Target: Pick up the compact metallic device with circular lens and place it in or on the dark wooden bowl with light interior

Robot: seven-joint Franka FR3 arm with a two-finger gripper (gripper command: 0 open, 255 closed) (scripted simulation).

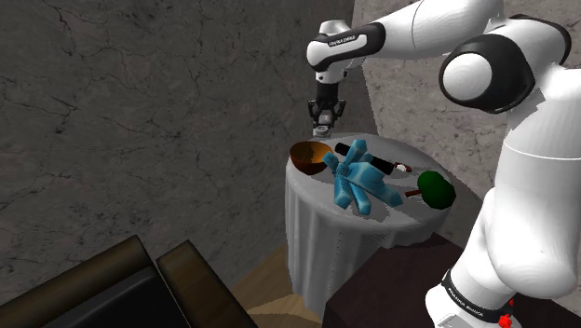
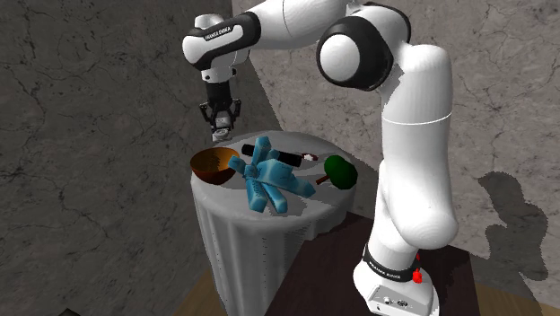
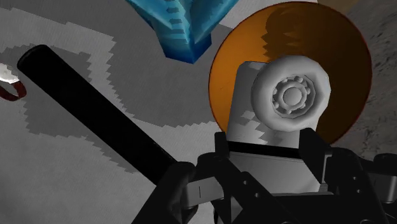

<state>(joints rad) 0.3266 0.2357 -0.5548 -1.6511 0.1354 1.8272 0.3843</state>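
You have the grey metallic device (image 3: 280, 108) clasped in the pincer (image 3: 270, 149). Its two black fingers (image 3: 222, 149) are closed against the device's flat sides, and its round lens faces up, toward the hand. In the shoulder view the device (image 1: 323, 132) hangs in the air at the pincer's (image 1: 323, 119) tip, clear of the desk (image 1: 326, 233). Along the pincer you see it against the orange inside of the bowl (image 3: 343, 51), so it sits above the bowl, not touching it.

The hand points straight down. The forearm runs nearly level from the bulky elbow toward the second exterior view's left, and the arm's white body stands upright on its stand.

The bowl (image 1: 305, 157), brown outside, rests near the desk's edge. Just beside it lies a blue ridged object (image 1: 354, 182) with several arms, sprawled across the middle of the round, grey-draped desk. A black rod (image 3: 95, 114) lies on the cloth next to the blue object, and a green rounded item (image 1: 435, 189) sits at the far side from the bowl.
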